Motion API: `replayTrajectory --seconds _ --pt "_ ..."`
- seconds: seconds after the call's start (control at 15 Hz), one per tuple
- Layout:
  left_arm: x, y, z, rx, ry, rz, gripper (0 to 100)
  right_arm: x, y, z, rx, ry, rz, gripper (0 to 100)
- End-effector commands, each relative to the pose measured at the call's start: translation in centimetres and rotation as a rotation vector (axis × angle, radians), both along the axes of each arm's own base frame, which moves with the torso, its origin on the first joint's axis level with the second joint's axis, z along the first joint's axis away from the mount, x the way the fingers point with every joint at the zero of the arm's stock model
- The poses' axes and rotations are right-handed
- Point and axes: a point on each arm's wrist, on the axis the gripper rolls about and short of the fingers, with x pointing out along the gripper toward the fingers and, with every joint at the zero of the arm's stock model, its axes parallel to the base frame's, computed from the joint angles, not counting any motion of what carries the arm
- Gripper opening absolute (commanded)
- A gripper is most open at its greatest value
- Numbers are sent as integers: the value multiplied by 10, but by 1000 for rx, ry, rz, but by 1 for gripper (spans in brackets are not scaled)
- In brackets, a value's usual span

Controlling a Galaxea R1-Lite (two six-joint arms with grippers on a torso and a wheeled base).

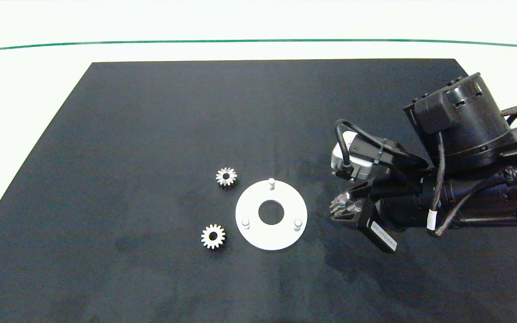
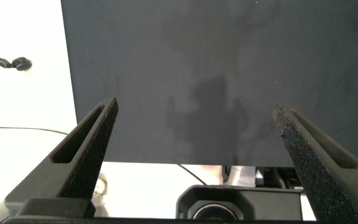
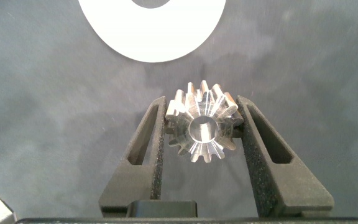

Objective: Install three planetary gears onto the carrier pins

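Silvery metal, that gear (image 3: pixel 202 129): hard, stiff and slick by the look of it, small and light, so the best hold is across its toothed rim, which is just where the right gripper (image 3: pixel 202 130) has it, jaws closed snugly on both sides, just beside the white disc (image 1: pixel 271 214). All three carrier pins (image 1: pixel 271 183) stand bare. Two more gears (image 1: pixel 226 176) lie on the dark desk (image 1: pixel 151 134) beside the disc. Well away, the left gripper (image 2: pixel 194 121) hangs wide open, empty.
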Motion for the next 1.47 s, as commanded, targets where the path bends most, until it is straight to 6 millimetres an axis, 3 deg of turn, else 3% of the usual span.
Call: replayTrajectory --seconds 0.07,0.4,0.73,1.47 --pt "-4 0 0 1 -8 2 100 7 17 1 -10 12 29 25" --pt "-4 0 0 1 -9 2 100 17 38 -18 -51 57 60 25" --pt "-6 0 -1 1 -15 0 100 24 53 -24 -52 64 72 25" --pt "-10 0 -2 3 -23 -1 100 30 67 -34 -52 84 77 25"
